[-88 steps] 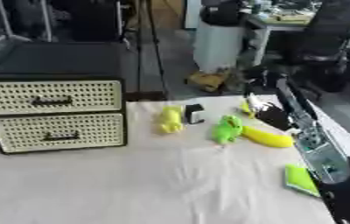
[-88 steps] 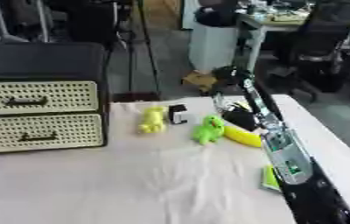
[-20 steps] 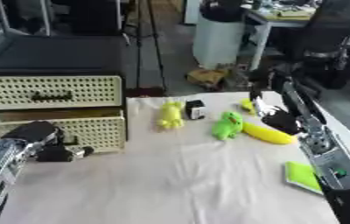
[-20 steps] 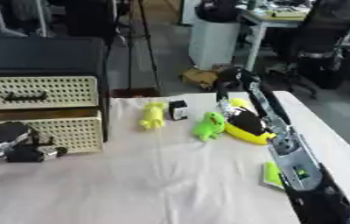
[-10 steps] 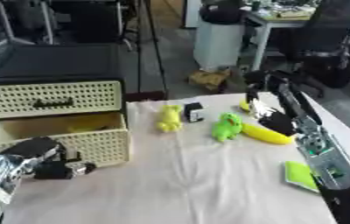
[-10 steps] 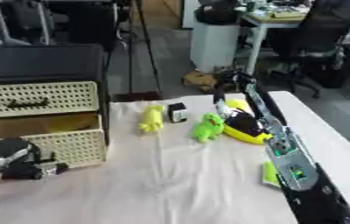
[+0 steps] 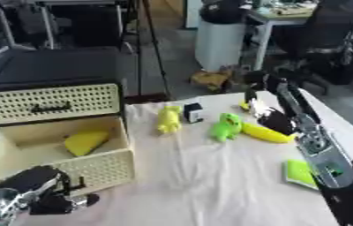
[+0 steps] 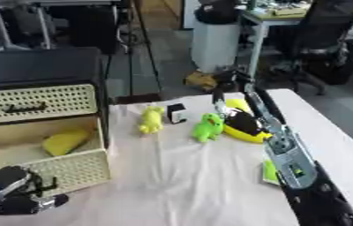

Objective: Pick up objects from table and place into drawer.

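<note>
The cream drawer unit (image 7: 52, 103) stands at the left with its lower drawer (image 7: 95, 165) pulled out. A yellow object (image 7: 85, 142) lies inside it. My left hand (image 7: 39, 197) is at the drawer's front, low left, fingers curled at the handle. On the cloth lie a yellow toy (image 7: 168, 119), a small black-and-white block (image 7: 193, 112), a green toy (image 7: 226, 126) and a banana (image 7: 266, 133). My right hand (image 8: 242, 122) rests over the banana; its arm runs in from the lower right. A flat green thing (image 7: 298, 172) lies beside that arm.
The table's right edge (image 7: 348, 139) runs close behind my right arm. Beyond the table are a white bin (image 7: 222, 42), a desk and a black office chair (image 7: 322, 35). The cloth (image 7: 203, 185) spreads in front of the toys.
The lower drawer has slid farther out toward me, and my left hand has moved down and back with its front. My right arm has stayed by the banana.
</note>
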